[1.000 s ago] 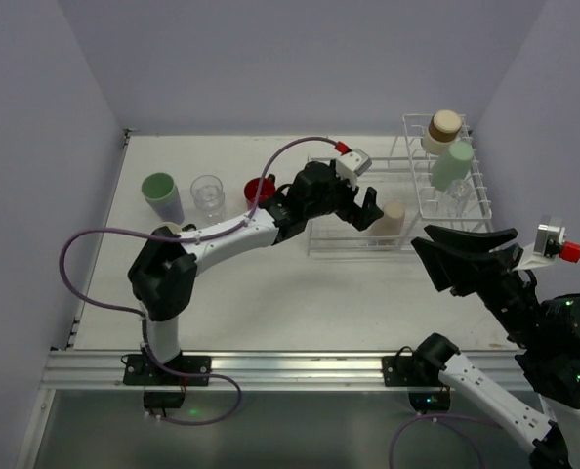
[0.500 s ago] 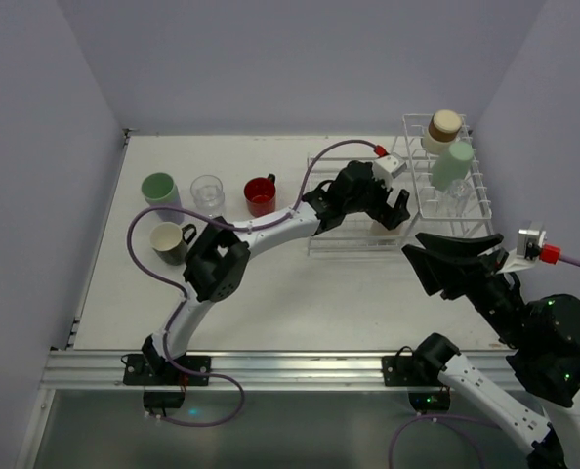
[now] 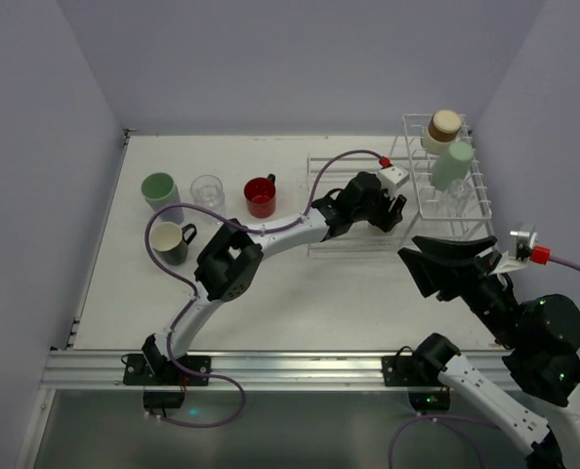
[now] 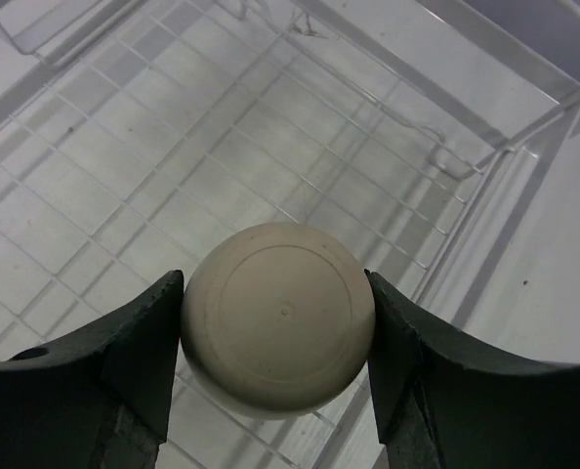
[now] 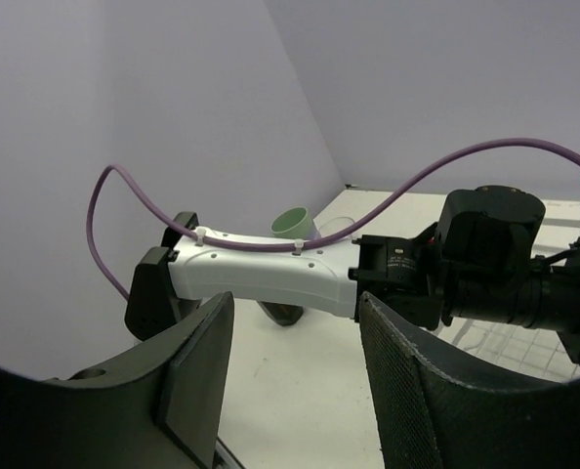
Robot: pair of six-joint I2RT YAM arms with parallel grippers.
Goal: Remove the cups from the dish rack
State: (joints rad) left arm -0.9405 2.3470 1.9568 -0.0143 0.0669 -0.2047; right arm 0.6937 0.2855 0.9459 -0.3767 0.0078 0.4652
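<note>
- In the top view, your left gripper (image 3: 373, 210) is over the low flat part of the dish rack (image 3: 329, 161). It hides what is under it, so from up here you can only guess that a cup is there.
- Four cups stand on the table (image 3: 270, 293), well apart from the rack. They are the lavender tumbler (image 3: 159, 191), the clear glass (image 3: 207, 191), the red mug (image 3: 261, 195) and the black-handled mug (image 3: 171, 241).
- The tan-brown cup (image 3: 445, 126) and the pale green cup (image 3: 451, 164) sit in the tall part of the rack.
- Your right gripper (image 3: 429, 264) hangs near the rack's front corner. It is wide open with nothing in it.
- In the left wrist view, the cream cup (image 4: 278, 318) stands upside down on the rack's wire floor, with its round bottom facing you.
- Its long way runs up and down, right under the gripper. One finger (image 4: 144, 342) touches its left side and the other touches its right side, so the gripper is grasping the cup.
- I think the next move is a lift. Go straight up first, so the cup clears the low wire wall before it goes sideways to the table.
- In the right wrist view, the right fingers stand far apart and hold nothing. The left arm (image 5: 270, 274) stretches across in front, with the lavender tumbler behind it.
- The cream cup does not show in that view. The left gripper is right at it and the right one is apart from it, so this cup belongs to the left.
</note>
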